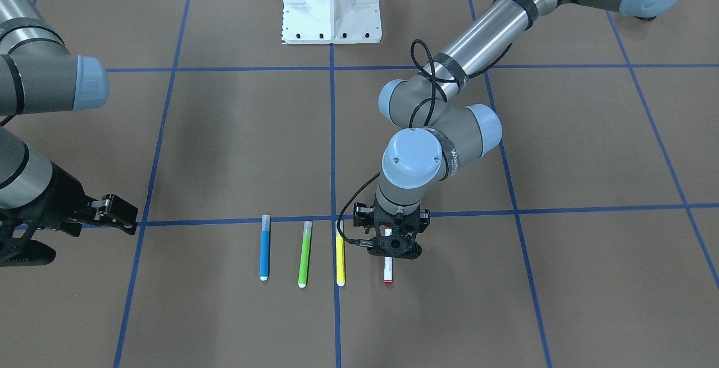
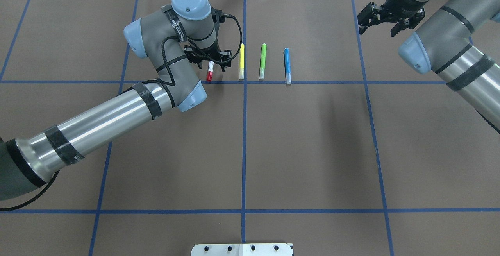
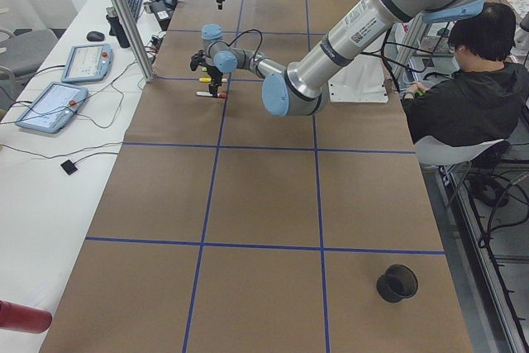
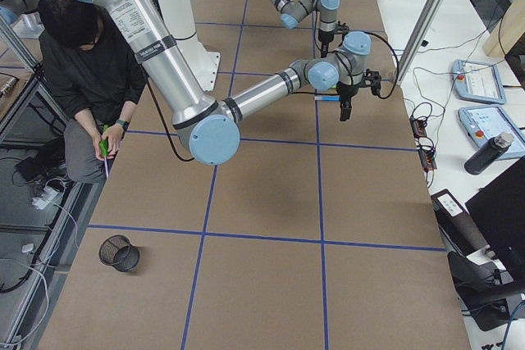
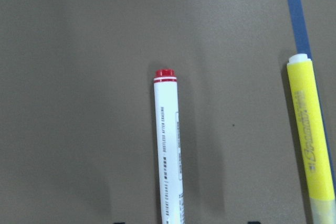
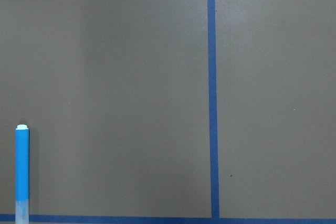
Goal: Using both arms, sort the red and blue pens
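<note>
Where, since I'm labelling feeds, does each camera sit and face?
Front-facing: across table, facing base; left arm, right arm.
Overhead: behind that base, looking down; both arms.
Exterior left: table's end; left arm near.
Exterior right: opposite end; right arm near.
Left wrist: down on red pen.
Right wrist: down on blue pen.
Front-facing and overhead share both pens.

The brown-papered table [image 2: 312, 150], gridded with blue tape [image 2: 243, 150], carries four markers lying parallel: red pen [image 2: 209, 74], yellow marker [image 2: 241, 62], green marker [image 2: 263, 61], blue pen [image 2: 287, 65].
</note>
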Tool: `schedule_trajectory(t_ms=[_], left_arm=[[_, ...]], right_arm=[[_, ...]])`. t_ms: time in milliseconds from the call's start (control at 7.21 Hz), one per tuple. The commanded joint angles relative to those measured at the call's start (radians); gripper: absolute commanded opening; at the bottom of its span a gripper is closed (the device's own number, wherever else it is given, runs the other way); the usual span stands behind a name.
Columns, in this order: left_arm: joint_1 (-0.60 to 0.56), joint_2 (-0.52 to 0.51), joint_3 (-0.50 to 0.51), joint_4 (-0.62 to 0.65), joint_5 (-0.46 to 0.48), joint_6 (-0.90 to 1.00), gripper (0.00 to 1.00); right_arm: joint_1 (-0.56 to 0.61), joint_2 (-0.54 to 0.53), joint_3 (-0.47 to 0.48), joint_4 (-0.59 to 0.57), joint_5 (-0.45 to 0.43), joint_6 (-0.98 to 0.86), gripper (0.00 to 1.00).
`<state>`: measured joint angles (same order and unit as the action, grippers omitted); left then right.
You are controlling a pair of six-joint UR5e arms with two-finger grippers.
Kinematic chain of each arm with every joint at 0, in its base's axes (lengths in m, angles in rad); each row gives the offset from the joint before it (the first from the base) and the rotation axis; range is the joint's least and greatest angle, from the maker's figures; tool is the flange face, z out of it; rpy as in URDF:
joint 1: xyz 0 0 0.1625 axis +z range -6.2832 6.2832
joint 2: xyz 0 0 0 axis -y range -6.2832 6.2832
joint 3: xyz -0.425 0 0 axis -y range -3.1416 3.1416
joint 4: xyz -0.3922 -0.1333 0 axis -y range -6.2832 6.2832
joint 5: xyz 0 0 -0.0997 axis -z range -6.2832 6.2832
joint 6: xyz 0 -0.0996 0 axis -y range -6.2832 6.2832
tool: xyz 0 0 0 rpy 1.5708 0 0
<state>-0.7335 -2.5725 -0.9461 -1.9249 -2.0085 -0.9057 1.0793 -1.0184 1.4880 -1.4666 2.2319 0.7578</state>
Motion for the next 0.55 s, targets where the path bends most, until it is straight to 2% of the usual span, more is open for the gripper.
schedule_trajectory(t_ms=[0, 416], left_arm=[[0.005, 0.0, 0.004, 0.0, 0.01, -0.012, 0.66], [0.006, 0.002, 0.012, 0.001, 0.011, -0.012, 0.58]], right_arm=[[0.001, -0.003, 0.0, -0.001, 0.0, 0.0, 1.0], [-0.001, -0.003, 0.0, -0.003, 0.0, 0.0, 1.0]])
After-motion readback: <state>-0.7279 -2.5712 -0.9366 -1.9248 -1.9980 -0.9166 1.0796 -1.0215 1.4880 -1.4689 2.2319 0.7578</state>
